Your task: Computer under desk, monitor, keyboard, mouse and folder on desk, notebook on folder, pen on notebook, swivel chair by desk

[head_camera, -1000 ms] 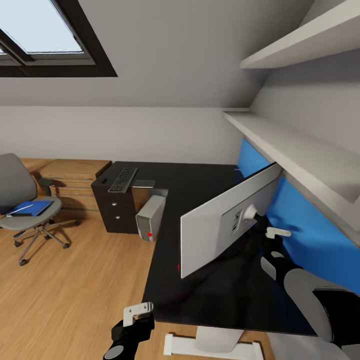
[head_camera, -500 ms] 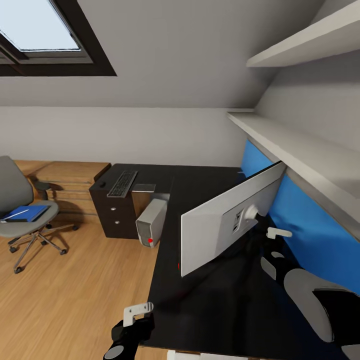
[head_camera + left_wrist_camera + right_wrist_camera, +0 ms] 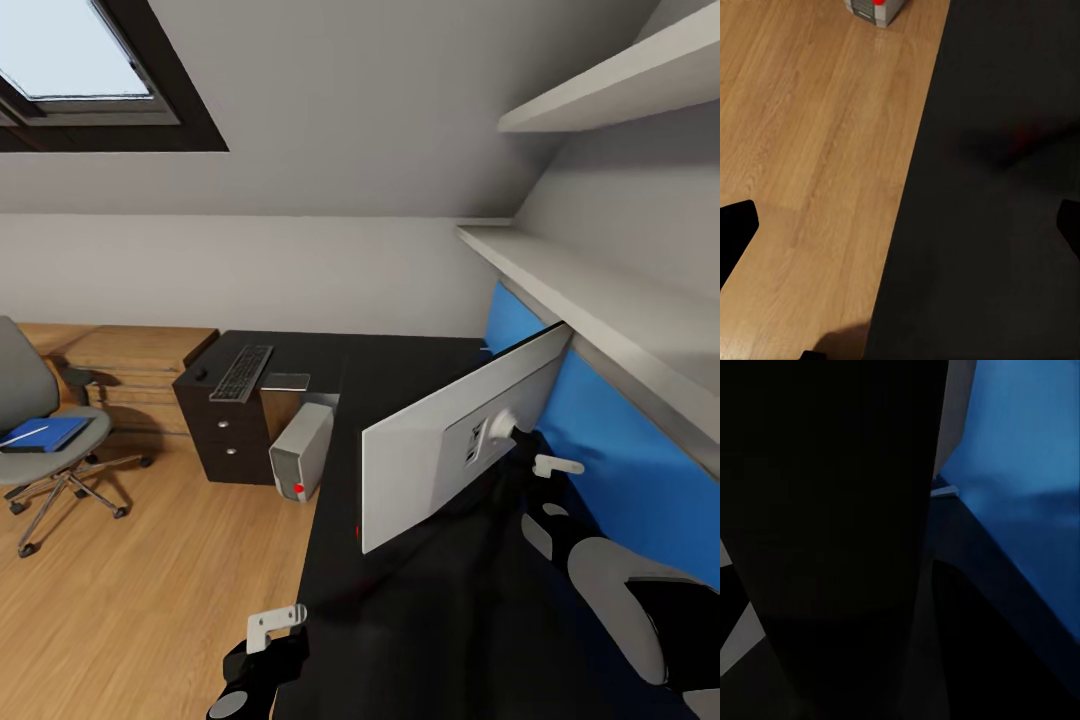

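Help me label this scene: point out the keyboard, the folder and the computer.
keyboard (image 3: 243, 372), head view, middle of the keys.
folder (image 3: 42, 434), head view, blue cover on the chair seat.
computer (image 3: 301, 450), head view, grey side panel.

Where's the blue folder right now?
In the head view, the folder lies on the grey seat of the swivel chair, at the far left, on the wood floor apart from the desk.

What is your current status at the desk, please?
Left gripper open, empty. Right gripper behind monitor, state unclear. Folder on swivel chair.
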